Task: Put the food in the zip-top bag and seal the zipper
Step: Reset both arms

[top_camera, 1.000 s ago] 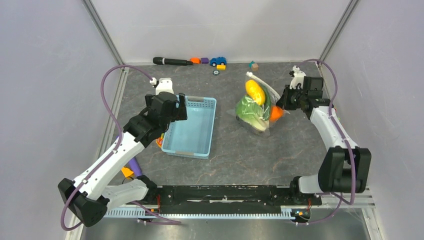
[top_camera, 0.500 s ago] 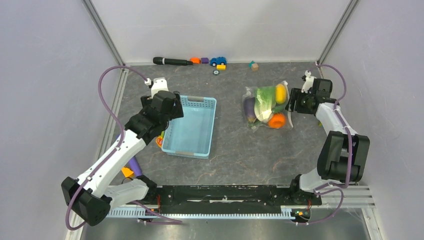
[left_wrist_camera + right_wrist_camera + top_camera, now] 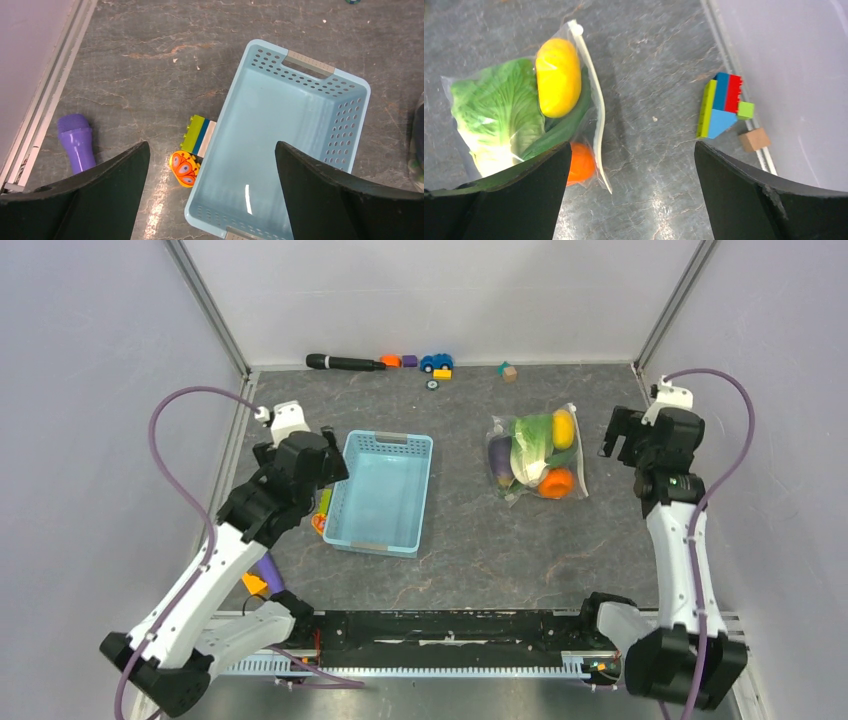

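Lying flat right of centre in the overhead view, the clear plastic zip-top bag [image 3: 535, 457] rests on the grey stone-patterned desk [image 3: 470, 540]. The toy food is inside it: a green leafy lettuce [image 3: 527, 448], a yellow round piece [image 3: 563, 427], an orange round piece [image 3: 556, 482] and a dark purple eggplant [image 3: 499, 455]. In the right wrist view the thin white zipper strip [image 3: 591, 107] curves along the bag's right edge, left of centre in that frame; whether it is pressed closed I cannot tell.

The right hand [image 3: 631, 146] is spread wide and grips nothing, apart from the bag and toward the right edge of the overhead view. A stack of coloured toy bricks [image 3: 721, 105] lies at centre right of its wrist frame.

The left hand [image 3: 211, 147] is also spread wide and holds nothing, at the left of the overhead view above the light-blue lattice plastic basket [image 3: 385, 495]. A purple rod [image 3: 77, 140] lies at the lower left of its wrist frame.
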`<state>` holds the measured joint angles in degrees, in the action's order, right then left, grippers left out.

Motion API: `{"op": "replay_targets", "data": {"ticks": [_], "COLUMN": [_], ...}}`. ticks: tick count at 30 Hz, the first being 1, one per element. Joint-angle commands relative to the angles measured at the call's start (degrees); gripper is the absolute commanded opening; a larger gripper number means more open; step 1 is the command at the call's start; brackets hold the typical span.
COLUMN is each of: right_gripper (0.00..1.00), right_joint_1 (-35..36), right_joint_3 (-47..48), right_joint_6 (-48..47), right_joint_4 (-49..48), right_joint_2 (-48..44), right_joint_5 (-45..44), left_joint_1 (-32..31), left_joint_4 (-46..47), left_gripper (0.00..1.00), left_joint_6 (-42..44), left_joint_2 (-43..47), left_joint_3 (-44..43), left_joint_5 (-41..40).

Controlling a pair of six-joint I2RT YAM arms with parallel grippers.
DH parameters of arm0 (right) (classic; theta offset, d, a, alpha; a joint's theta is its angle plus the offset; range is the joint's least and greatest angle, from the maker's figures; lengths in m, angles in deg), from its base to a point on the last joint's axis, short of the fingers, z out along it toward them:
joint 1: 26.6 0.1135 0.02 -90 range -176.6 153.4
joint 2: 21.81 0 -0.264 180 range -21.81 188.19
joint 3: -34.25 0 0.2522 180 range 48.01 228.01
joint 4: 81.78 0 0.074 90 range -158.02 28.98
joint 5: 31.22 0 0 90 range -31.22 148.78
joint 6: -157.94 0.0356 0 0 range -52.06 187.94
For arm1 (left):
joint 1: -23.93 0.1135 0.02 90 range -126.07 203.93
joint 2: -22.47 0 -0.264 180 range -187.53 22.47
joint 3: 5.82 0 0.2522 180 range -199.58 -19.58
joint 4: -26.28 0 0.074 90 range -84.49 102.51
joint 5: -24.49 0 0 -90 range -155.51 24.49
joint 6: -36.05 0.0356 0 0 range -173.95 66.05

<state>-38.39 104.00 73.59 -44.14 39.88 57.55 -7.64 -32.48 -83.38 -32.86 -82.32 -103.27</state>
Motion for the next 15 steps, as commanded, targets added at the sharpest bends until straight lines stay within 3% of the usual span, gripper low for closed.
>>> {"op": "replay_targets", "data": {"ticks": [1, 8, 15], "right_gripper": [0.98, 0.98, 0.98], "right_joint_1": [-0.11, -0.08, -0.08], "right_joint_3": [-4.03, -11.71, -12.49], "right_joint_6": [2.95, 3.13, 2.34], "right_joint_4": [-1.28, -4.98, -5.74], "right_joint_2": [-7.08, -16.18, -17.62], "right_joint_5": [-7.26, -7.98, -5.28], "left_joint_1": [0.27, 0.28, 0.27], "left_joint_4": [-4.27, -6.78, -7.67], "left_gripper": [1.00, 1.00, 1.00], "left_joint_6": [-3.78, -4.02, -6.24], "left_joint_2": [4.90, 8.70, 9.32], "left_joint_3": [-2.47, -1.97, -1.15], "left_joint_5": [-3.78, -3.86, -3.05]}}
